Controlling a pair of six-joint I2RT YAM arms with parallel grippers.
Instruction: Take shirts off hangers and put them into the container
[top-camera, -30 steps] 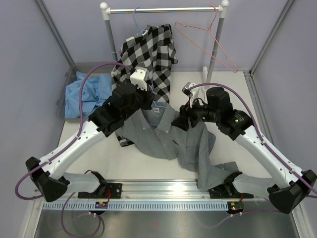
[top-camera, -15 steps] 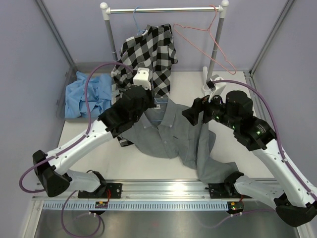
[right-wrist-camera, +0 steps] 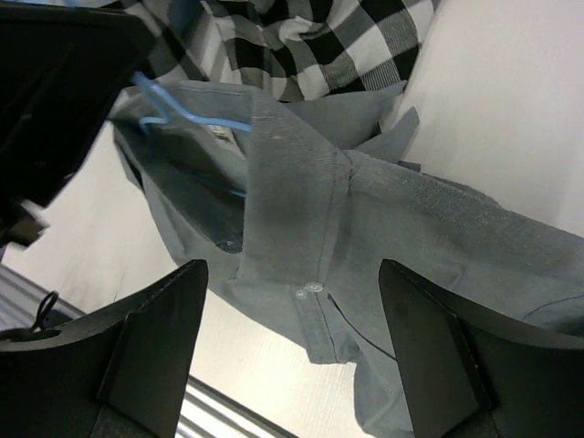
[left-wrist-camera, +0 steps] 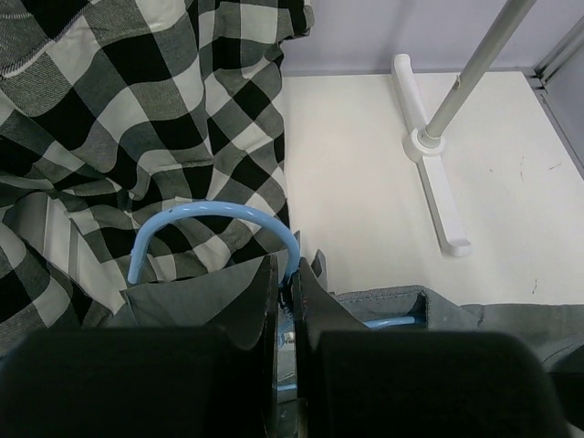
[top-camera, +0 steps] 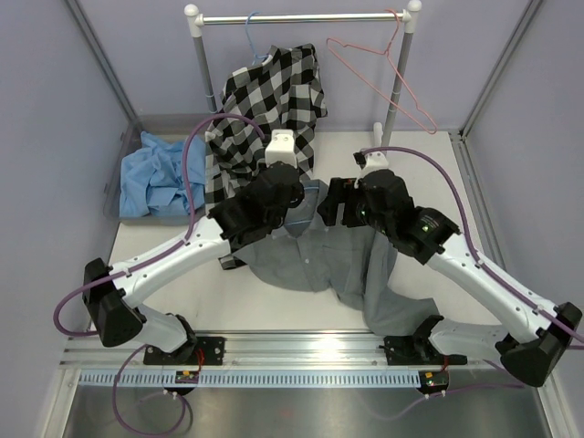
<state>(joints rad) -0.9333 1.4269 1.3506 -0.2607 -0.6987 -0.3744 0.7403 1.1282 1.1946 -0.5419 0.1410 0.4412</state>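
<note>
Currently the left arm reaches forward over the table centre, left gripper (left-wrist-camera: 294, 269) clenched on the blue hanger (left-wrist-camera: 214, 219) just below its hook, at the grey shirt's (top-camera: 310, 260) collar. The right arm extends inward from the right; right gripper (right-wrist-camera: 292, 301) is released, fingers spread above the collar. The grey shirt hangs from the blue hanger, its lower part on the white table (top-camera: 474, 210). The checked shirt (top-camera: 269, 91) and pink hanger (top-camera: 391, 73) hang on the rack (top-camera: 310, 16). The blue shirt (top-camera: 160, 173) lies in the container (top-camera: 113, 192), far left. Walls (top-camera: 55, 137) are lilac.
</note>
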